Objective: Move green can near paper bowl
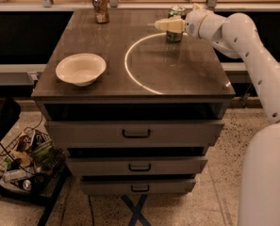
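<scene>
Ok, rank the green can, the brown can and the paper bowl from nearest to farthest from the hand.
The hand is at the back right of the table.
1. green can, at the hand.
2. brownish can, back left.
3. paper bowl, front left.

- We see a dark tabletop (196, 69) bearing a pale ring (126, 64).
- On it stand the paper bowl (81, 68) front left, a brownish can (100, 6) back left, and the green can (174, 36) back right.
- The gripper (166, 25) is at the green can.
</scene>
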You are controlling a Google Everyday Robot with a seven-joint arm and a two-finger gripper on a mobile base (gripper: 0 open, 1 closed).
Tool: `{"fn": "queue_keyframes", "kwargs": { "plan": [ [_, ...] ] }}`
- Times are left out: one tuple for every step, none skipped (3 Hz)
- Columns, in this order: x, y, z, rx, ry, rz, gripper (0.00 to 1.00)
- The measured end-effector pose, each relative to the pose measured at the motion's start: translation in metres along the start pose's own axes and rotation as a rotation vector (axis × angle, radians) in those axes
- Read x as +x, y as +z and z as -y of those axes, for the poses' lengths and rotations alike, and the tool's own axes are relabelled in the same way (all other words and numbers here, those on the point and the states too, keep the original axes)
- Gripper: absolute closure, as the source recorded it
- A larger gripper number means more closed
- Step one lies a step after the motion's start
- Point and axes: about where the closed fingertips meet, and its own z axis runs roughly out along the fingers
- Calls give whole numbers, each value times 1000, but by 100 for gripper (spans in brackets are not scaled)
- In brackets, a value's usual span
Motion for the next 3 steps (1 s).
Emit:
{"fn": "queue_keyframes", "kwargs": {
  "plan": [
    [11, 5, 3, 6, 34, 13, 18],
    [11, 7, 0, 1, 35, 13, 41],
    [12, 10, -2, -3, 36, 13, 65]
  ]
}}
